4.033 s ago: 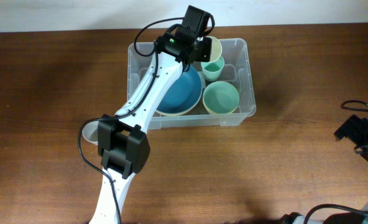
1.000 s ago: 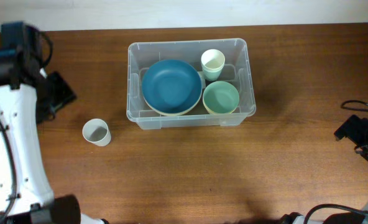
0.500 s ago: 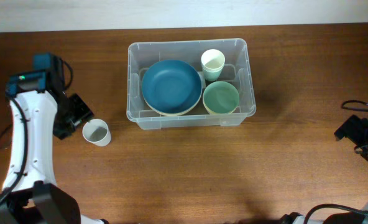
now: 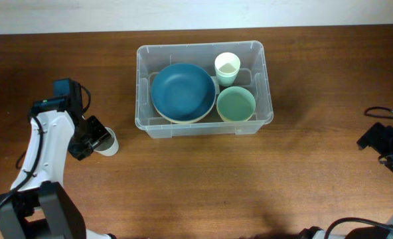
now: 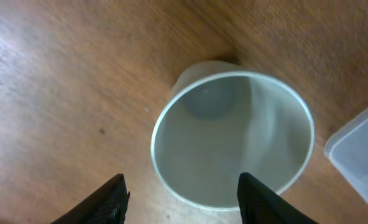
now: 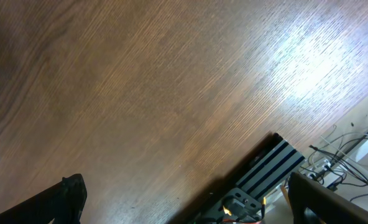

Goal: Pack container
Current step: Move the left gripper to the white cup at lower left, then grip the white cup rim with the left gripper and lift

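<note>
The left gripper (image 5: pixel 185 202) is hanging half open over a white cup (image 5: pixel 234 137), its fingers seemingly not touching the cup. The container (image 4: pixel 268 86) is sitting just right of the cup, holding a blue bowl (image 4: pixel 183 91). The right gripper (image 6: pixel 190 202) is gaping wide over the bare table (image 6: pixel 171 93), gripping nothing.

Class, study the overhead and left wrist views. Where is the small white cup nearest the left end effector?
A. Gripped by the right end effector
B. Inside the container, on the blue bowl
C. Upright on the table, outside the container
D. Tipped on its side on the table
C: the white cup stands mouth-up on bare wood beside the container, with the left end effector open just short of its rim.
</note>
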